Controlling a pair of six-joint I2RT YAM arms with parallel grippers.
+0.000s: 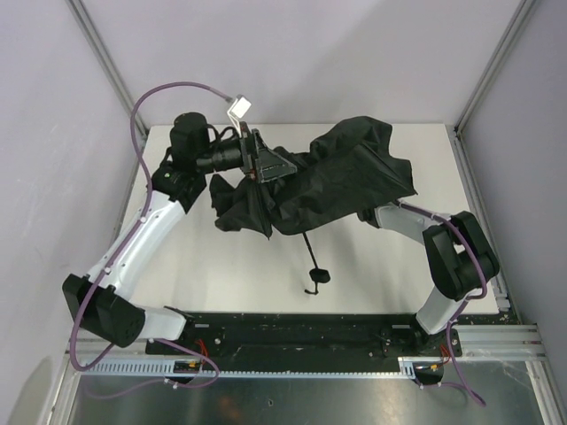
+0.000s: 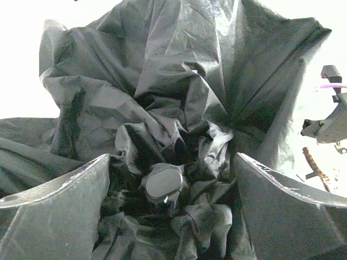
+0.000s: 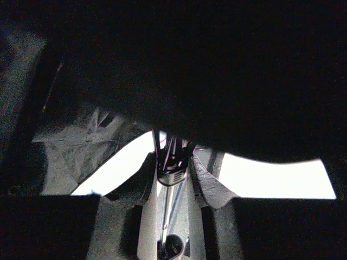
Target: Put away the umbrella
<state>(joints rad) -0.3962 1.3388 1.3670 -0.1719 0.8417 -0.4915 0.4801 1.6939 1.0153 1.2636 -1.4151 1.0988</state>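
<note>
Over the canopy's left end hangs the left gripper (image 1: 270,168), jaws spread wide. The umbrella (image 1: 345,177) is held above the table (image 1: 221,266), its canopy crumpled, and its thin shaft (image 1: 306,248) runs out from the canopy's near edge to the knob handle (image 1: 320,275). Only the left wrist view shows a round cap (image 2: 164,181) among the canopy's folds, between the fingers. Under the canopy's right side the right gripper (image 3: 172,160) is hidden from above. Its own camera shows narrow jaws closed on the shaft.

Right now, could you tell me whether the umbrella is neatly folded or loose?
Loose: the umbrella is held crumpled and bunched above the table, its shaft sticking out toward the near edge.
</note>
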